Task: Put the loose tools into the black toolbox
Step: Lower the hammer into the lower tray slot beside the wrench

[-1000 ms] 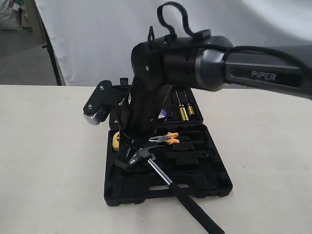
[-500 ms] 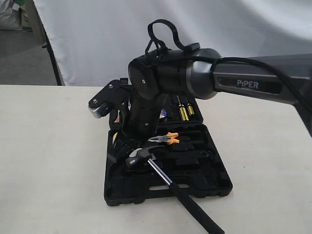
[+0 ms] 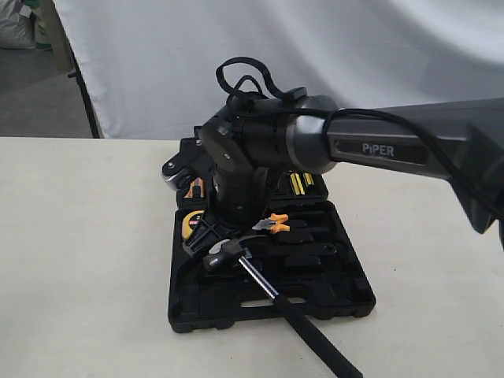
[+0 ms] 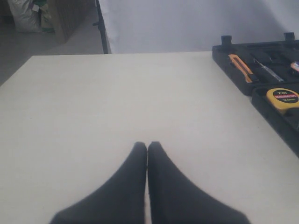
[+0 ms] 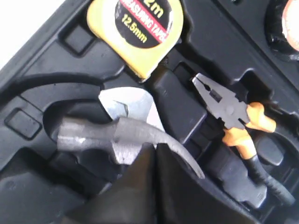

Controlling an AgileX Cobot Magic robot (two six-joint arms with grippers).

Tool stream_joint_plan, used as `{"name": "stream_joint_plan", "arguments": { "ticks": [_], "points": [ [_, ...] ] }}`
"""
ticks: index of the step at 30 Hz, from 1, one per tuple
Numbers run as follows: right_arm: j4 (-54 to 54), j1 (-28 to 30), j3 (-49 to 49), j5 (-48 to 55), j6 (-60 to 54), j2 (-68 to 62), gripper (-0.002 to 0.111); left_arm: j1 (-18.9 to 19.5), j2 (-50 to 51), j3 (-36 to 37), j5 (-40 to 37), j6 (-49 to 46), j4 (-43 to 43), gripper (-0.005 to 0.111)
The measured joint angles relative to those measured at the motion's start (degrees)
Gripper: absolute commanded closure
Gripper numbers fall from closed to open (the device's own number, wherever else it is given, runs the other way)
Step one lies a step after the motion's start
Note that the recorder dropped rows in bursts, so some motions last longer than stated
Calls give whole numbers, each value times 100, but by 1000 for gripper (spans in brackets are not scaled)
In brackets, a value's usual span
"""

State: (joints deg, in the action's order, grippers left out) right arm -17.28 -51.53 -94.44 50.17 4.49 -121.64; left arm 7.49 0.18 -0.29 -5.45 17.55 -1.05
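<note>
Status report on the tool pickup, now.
Left gripper shut, over table. Right gripper shut, tips by hammer head. Hammer askew across toolbox, handle overhanging the near rim. Silver wrench jaw lies under hammer head.

hammer [image 3: 272, 292]: head in toolbox [image 3: 335, 298], handle overhanging | gripper [image 3: 203, 237]: seemingly beside head

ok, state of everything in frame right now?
black toolbox: open, flat on the table.
hammer: head in the toolbox, handle sticking out over the front edge.
wrench: in the toolbox, jaw under the hammer head.
tape measure: seated in its recess.
pliers: lying in the toolbox.
left gripper: shut, over bare table.
right gripper: shut, tips at the hammer head.
</note>
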Motion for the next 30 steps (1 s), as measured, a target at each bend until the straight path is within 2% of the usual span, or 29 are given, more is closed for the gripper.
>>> {"name": "stream_joint_plan", "arguments": {
  "ticks": [7, 11, 12, 14, 17, 18, 20, 21, 22, 25, 30],
  "points": [
    [-11, 0, 0, -49, 211, 0, 106, 0, 0, 0, 0, 0, 0, 106],
    [-11, 0, 0, 20, 409, 0, 78, 0, 0, 0, 0, 0, 0, 106],
    [-11, 0, 0, 58, 438, -3, 62, 0, 0, 0, 0, 0, 0, 106],
    [-11, 0, 0, 211, 605, -59, 53, 0, 0, 0, 0, 0, 0, 106],
    [51, 0, 0, 381, 718, -318, 57, 0, 0, 0, 0, 0, 0, 106],
    [79, 0, 0, 393, 736, -369, 64, 0, 0, 0, 0, 0, 0, 106],
    [156, -9, -36, 421, 750, -495, 86, 0, 0, 0, 0, 0, 0, 106],
    [207, -26, -46, 421, 712, -510, 101, 0, 0, 0, 0, 0, 0, 106],
    [230, -29, -60, 440, 652, -526, 108, 0, 0, 0, 0, 0, 0, 106],
    [244, -29, -60, 441, 328, -493, 109, 0, 0, 0, 0, 0, 0, 106],
    [244, -38, -7, 549, -1304, -218, 109, 0, 0, 0, 0, 0, 0, 106]
  ]
}}
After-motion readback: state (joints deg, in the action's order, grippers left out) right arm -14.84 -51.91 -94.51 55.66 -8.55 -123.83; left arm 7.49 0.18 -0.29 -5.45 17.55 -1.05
